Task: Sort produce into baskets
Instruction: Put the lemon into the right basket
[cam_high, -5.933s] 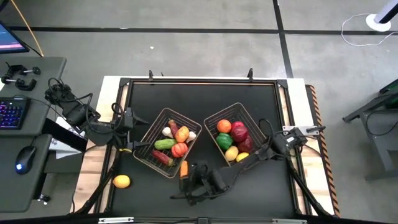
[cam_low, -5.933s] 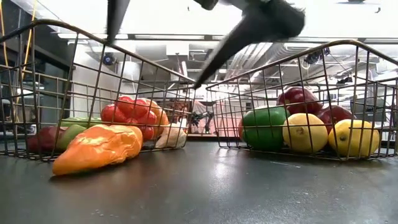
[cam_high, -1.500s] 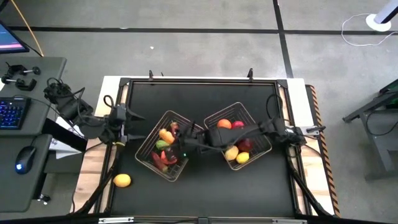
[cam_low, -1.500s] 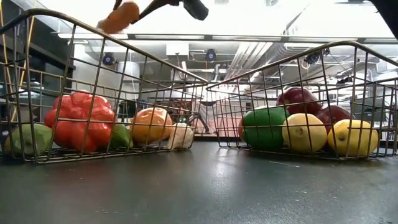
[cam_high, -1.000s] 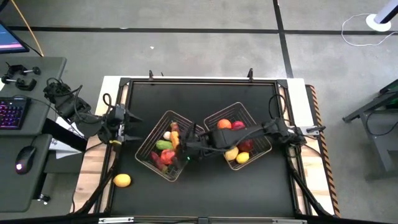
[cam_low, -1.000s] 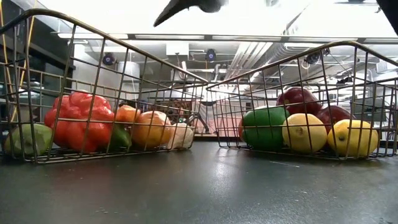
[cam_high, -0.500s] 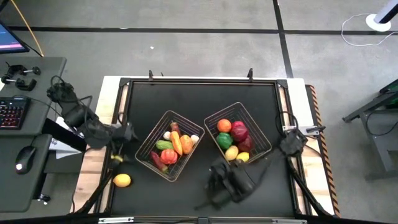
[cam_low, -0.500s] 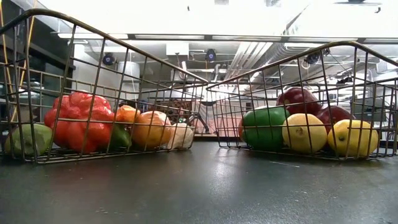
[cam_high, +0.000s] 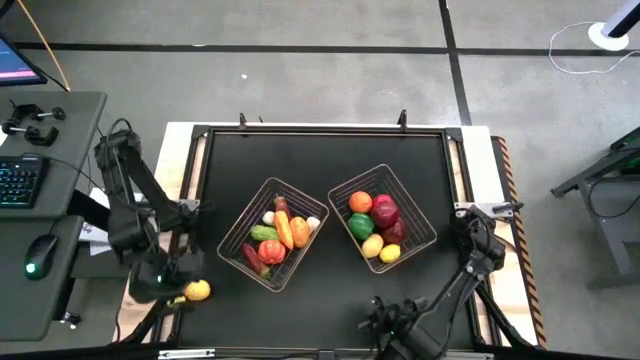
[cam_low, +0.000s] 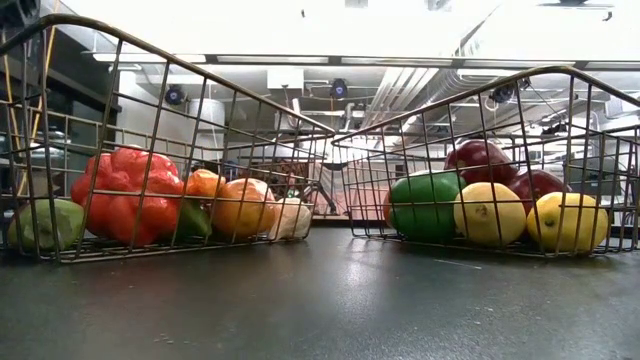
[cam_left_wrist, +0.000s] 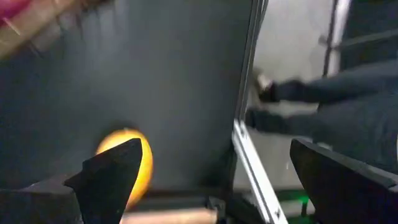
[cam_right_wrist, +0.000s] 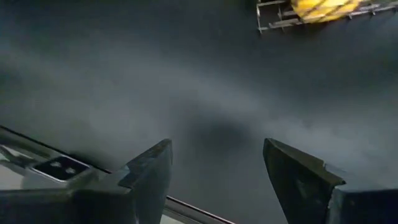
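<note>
Two wire baskets stand mid-table. The left basket (cam_high: 240, 225) holds red, orange, green and white produce (cam_high: 281, 233), also seen in the low view (cam_low: 125, 200). The right basket (cam_high: 418, 222) holds orange, red, green and yellow produce (cam_high: 376, 220). One loose yellow-orange fruit (cam_high: 197, 290) lies on the mat near the front left corner. My left gripper (cam_high: 168, 285) hangs open just left of that fruit. In its wrist view the fruit (cam_left_wrist: 134, 163) shows beside one finger, not between the two. My right gripper (cam_right_wrist: 217, 174) is open over bare mat near the front edge (cam_high: 385, 318).
The black mat (cam_high: 330, 160) has a raised frame around it. A desk with a keyboard and a mouse (cam_high: 30, 255) stands left of the table. Bare mat lies behind and in front of the baskets.
My right gripper has drawn back from over the left basket toward the table's near edge, still open and holding nothing. My left gripper has swung from the table's left edge toward the near left corner, sinking and tipping down beside the loose fruit. The orange piece that lay in front of the left basket is now in it.
</note>
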